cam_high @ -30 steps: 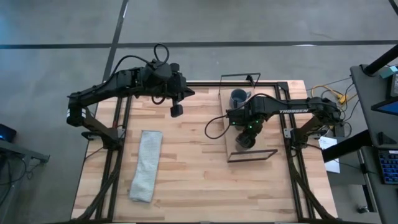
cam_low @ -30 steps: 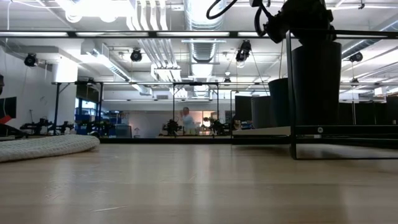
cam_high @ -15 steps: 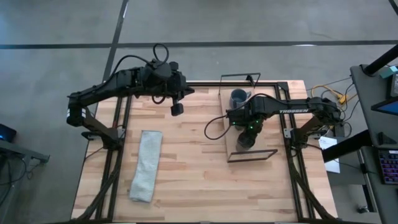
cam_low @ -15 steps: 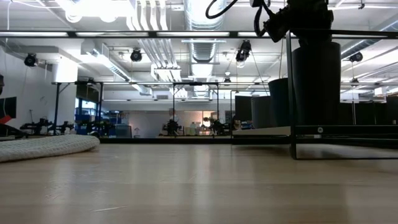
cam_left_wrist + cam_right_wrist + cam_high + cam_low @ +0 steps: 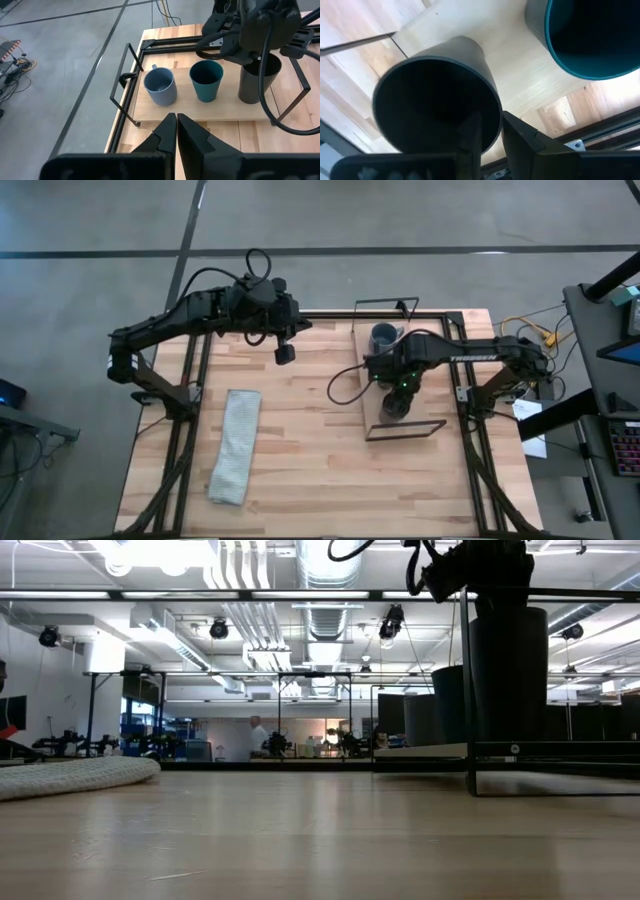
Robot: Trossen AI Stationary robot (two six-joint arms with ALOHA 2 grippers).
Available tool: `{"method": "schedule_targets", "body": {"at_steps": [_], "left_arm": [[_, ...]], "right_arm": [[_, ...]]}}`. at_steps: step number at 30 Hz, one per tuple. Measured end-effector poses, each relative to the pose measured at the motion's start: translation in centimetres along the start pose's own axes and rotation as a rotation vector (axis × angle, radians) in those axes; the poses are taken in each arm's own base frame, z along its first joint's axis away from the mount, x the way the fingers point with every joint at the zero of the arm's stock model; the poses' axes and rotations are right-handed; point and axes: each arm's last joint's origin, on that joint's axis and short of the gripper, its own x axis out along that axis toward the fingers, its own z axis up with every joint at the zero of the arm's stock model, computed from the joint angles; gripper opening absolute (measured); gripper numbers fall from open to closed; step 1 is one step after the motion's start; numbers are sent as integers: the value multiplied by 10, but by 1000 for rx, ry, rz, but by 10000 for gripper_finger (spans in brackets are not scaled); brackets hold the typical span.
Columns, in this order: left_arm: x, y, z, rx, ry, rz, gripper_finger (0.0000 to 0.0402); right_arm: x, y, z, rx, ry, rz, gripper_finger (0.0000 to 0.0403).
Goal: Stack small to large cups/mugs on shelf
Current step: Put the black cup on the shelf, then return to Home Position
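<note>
Three cups stand upright in a row on the light-wood shelf (image 5: 428,405) (image 5: 225,107). They are the blue-grey mug (image 5: 161,86) (image 5: 383,336), the dark green cup (image 5: 206,80) (image 5: 590,35) and the dark brown-black cup (image 5: 257,80) (image 5: 437,100) (image 5: 510,670). My right gripper (image 5: 492,140) (image 5: 397,392) is over the dark cup from above and part open around its rim. The right arm hides the green cup in the high view. My left gripper (image 5: 176,125) (image 5: 284,356) is shut and empty, and hovers over the table left of the shelf. My right gripper does not grip the dark cup's rim (image 5: 495,122), with one finger (image 5: 472,135) inside the cup and the other (image 5: 520,142) outside. The fingers come from above, pointing down. The cup stands upright with its base on the shelf board (image 5: 560,750).
A long grey folded cloth (image 5: 235,445) (image 5: 70,778) lies on the near-left part of the table. Thin black wire frames (image 5: 405,430) (image 5: 122,82) rise at the shelf's short ends. Bare planks lie between the cloth and the shelf. A person (image 5: 258,735) is far off in the room behind.
Neither arm and none of the cups has visibly moved. The person in the room behind the table has walked to a different spot.
</note>
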Motion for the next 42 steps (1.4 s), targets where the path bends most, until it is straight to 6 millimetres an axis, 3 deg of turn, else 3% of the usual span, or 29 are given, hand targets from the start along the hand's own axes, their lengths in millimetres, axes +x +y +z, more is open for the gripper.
{"method": "schedule_targets", "body": {"at_steps": [18, 30, 37, 42], "left_arm": [[0, 0, 0, 0, 0, 0, 0], [-2, 1, 0, -1, 6, 34, 0], [-23, 5, 3, -8, -46, 54, 0], [-52, 8, 4, -17, -110, 69, 0]], "right_arm": [[-36, 5, 3, -139, -128, 54, 66], [-85, 8, 0, -148, -314, 133, 66], [-103, 9, -1, -155, -405, 160, 66], [-105, 7, -1, -167, -432, 103, 66]]}}
